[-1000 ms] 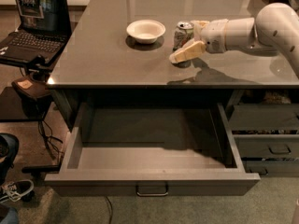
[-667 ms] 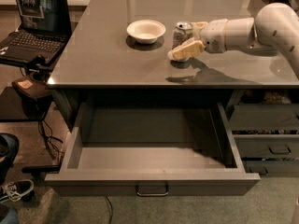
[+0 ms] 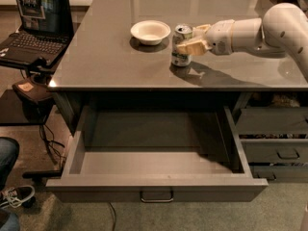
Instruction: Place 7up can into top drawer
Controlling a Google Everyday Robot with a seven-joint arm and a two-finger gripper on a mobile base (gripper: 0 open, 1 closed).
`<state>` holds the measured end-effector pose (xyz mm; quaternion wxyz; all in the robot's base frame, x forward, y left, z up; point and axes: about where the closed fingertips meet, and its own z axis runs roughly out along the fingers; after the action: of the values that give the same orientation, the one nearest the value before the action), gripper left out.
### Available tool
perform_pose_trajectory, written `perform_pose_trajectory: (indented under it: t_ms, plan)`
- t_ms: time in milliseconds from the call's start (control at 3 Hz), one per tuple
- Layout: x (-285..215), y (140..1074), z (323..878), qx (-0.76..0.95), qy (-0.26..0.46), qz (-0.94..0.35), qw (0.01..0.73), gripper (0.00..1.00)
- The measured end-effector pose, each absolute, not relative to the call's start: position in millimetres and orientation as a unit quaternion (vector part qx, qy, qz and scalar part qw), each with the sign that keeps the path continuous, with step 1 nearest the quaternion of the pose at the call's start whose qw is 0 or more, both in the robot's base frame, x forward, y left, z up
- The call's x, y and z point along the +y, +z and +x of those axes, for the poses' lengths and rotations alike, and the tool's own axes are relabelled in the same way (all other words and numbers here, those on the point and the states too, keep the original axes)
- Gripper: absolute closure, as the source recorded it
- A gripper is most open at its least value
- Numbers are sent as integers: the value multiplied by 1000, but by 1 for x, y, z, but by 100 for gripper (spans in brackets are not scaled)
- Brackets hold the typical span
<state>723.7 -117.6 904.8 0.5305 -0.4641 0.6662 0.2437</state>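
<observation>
The single white arm (image 3: pixel 284 28) enters from the 3 o'clock edge of the view, with its rounded elbow housing at about 2 o'clock. Its forearm runs nearly level toward 9 o'clock above the worktop (image 3: pixel 96 66). The wrist (image 3: pixel 226 32) is a pale cylinder in line with the forearm and ends in the gripper (image 3: pixel 187 37), at about 1 o'clock from the middle of the view. The two tan fingers (image 3: pixel 192 46) point toward 9 o'clock and stand apart, one on the near side and one on the far side of the can (image 3: pixel 180 57), clear of the worktop surface.
</observation>
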Motion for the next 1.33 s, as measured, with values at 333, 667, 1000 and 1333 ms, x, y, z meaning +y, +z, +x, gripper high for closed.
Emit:
perform_pose_trajectory:
  t_ms: [333, 667, 1000, 1333]
  plan:
    - [-148, 912, 699, 656, 258, -454, 544, 89]
    - [-179, 921, 646, 624, 284, -439, 581, 100]
    - [-207, 903, 573, 603, 321, -432, 589, 100]
    - [-251, 879, 501, 625, 326, -436, 560, 100]
